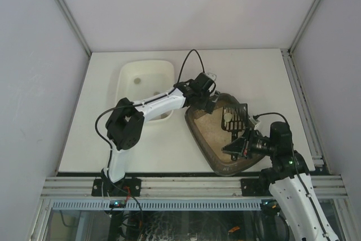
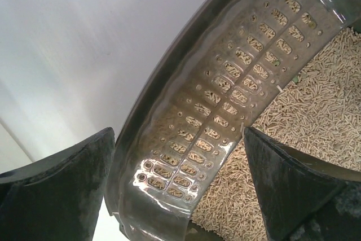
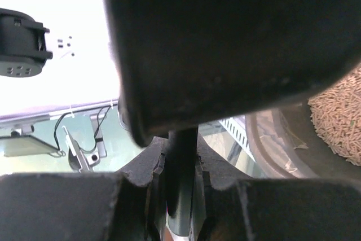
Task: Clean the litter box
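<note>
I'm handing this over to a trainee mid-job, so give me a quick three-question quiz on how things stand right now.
1. Which gripper holds the scoop? A left, B right, C neither.
2. True or false: both fingers of the left gripper are inside the litter box.
3. Fill in: in the top view, the white tub lies to the litter box's ____.
Key: 1 B, the right gripper. 2 false, the left gripper straddles the rim. 3 left.
</note>
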You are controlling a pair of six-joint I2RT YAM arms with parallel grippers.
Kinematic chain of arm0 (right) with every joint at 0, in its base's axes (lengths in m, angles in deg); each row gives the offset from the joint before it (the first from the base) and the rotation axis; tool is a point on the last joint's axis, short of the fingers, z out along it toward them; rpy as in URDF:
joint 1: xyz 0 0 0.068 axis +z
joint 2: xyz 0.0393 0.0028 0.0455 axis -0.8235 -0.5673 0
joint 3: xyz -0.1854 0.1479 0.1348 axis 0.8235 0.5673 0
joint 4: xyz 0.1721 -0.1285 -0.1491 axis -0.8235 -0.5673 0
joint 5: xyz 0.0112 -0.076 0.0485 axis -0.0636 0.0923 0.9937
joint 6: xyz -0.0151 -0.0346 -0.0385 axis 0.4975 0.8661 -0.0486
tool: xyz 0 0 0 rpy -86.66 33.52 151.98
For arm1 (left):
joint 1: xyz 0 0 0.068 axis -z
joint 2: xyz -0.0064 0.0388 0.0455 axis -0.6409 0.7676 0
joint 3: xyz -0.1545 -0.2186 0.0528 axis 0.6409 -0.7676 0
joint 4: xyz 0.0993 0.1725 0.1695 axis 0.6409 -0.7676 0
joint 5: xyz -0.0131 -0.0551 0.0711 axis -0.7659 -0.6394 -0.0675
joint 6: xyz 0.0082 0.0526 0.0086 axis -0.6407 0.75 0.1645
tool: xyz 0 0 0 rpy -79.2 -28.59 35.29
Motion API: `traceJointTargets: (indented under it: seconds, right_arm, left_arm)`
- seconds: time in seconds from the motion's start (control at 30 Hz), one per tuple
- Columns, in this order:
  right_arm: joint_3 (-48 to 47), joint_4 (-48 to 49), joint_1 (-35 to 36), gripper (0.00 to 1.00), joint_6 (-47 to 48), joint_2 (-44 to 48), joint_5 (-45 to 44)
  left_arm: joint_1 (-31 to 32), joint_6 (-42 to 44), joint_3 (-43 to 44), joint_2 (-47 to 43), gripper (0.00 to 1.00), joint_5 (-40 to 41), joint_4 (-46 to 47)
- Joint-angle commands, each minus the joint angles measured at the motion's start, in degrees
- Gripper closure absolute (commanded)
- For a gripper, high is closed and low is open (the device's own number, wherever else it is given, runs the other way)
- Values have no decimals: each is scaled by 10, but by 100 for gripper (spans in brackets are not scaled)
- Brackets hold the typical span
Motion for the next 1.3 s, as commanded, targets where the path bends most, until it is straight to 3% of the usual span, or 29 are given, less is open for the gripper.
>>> traceJointTargets:
  seconds: [0.0,0.13,0.2,0.27,0.33,0.4,0.5,0.63,0.73,0.87,0.97,1.03,1.1,1.17,1.27]
  right_arm:
    - [-27,30,-17,100,9,16,41]
    - [-50,-66,-3,100,87,-20,11]
    - [-56,-41,14,100,69,-13,33]
    - [-57,-18,-15,100,48,10,56]
    - [-56,-62,-56,100,81,-4,63]
    - [-56,-100,-40,100,110,-19,44]
    - [-56,-62,-15,100,73,2,42]
    - [-62,-90,-70,100,110,-11,64]
    - [-76,-109,-32,100,119,-21,49]
    - [-80,-83,-76,100,98,-7,84]
    - [-95,-139,-35,100,136,-28,9]
    - [-98,-126,-7,100,113,-32,19]
    - [-98,-66,-36,100,66,-8,46]
    - [-99,-84,-76,100,82,-18,56]
    - [-106,-123,-13,100,112,-42,10]
  left_arm:
    - [2,13,-7,-30,1,-15,6]
    - [18,9,19,-23,1,-28,0]
    - [23,10,25,-24,1,-28,-1]
    - [24,16,29,-26,1,-23,2]
    - [23,28,42,-24,1,-3,5]
    - [14,36,58,-22,0,4,5]
    - [2,41,77,-17,1,-12,8]
    - [2,48,89,-6,1,-9,29]
    - [2,46,113,15,0,-13,23]
    - [2,44,134,43,1,-16,19]
    - [3,44,135,56,1,-21,19]
    - [3,44,131,61,1,-22,21]
    - [3,46,126,66,1,-19,21]
    - [3,48,121,68,1,-15,21]
    - [3,49,109,63,1,-19,21]
